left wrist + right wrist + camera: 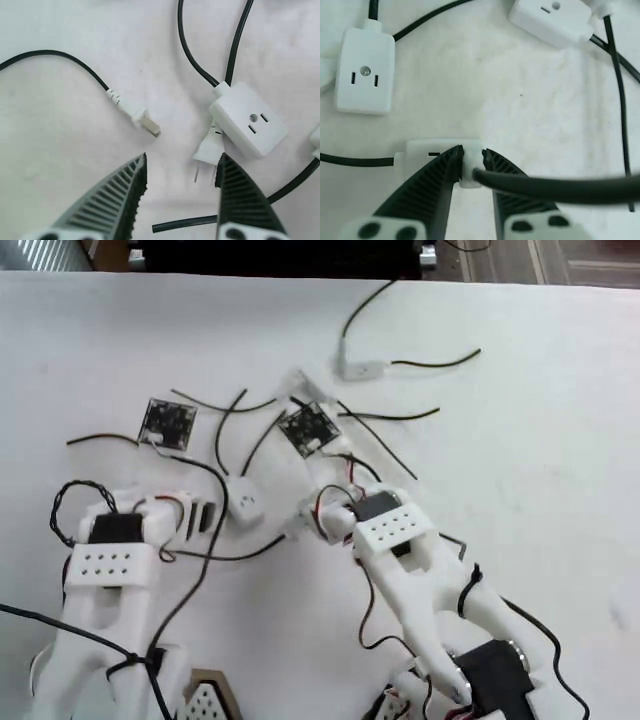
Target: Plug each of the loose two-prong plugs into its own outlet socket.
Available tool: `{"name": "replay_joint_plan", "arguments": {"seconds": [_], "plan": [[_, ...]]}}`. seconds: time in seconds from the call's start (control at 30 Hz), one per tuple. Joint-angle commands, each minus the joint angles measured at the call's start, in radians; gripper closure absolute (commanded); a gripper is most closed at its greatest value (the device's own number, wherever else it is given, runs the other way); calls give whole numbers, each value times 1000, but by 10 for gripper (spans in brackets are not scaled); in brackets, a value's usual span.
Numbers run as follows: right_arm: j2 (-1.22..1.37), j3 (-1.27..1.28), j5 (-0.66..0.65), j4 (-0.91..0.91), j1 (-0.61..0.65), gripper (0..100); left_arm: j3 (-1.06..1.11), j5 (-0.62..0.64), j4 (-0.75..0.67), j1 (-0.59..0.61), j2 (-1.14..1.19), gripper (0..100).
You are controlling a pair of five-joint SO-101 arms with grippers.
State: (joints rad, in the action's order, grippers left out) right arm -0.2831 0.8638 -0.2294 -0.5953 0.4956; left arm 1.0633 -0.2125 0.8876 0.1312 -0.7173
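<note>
In the left wrist view a white two-prong plug (210, 149) lies on the table, prongs toward the camera, touching a white outlet socket (248, 120). My left gripper (182, 161) is open just short of them, one finger beside the plug's prongs. My right gripper (472, 152) is shut on a second white plug (469, 169) whose black cord runs off sideways. That plug butts against a white socket block (426, 152), and its prongs are hidden. From above, the left gripper (203, 520) sits beside the socket (243, 502) and the right gripper (303, 523) is on its other side.
A free socket (365, 70) and another (552, 17) lie beyond my right gripper. A flat metal-tipped connector (145, 122) lies near my left gripper. A far socket (360, 368) and several black cords crowd the table's middle.
</note>
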Motion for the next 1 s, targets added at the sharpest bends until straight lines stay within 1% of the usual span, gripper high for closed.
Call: {"name": "replay_joint_plan", "arguments": {"seconds": [0.0,0.1,0.27,0.47,0.73,0.8,0.97], "plan": [[-5,-29,-11,13,7,981,-5,8,-17,8,-28,774],[-1,-28,-5,7,19,981,-5,6,-17,8,-28,774],[5,3,-3,16,1,981,-5,6,-17,8,-28,774],[7,112,-9,134,-4,981,-5,6,-17,8,-28,774],[47,103,-12,116,-7,981,-5,9,-17,8,-27,774],[36,74,-11,105,-33,981,-5,11,-18,8,-25,774],[-88,-54,-2,-1,-139,981,-3,11,-20,8,-24,775]]}}
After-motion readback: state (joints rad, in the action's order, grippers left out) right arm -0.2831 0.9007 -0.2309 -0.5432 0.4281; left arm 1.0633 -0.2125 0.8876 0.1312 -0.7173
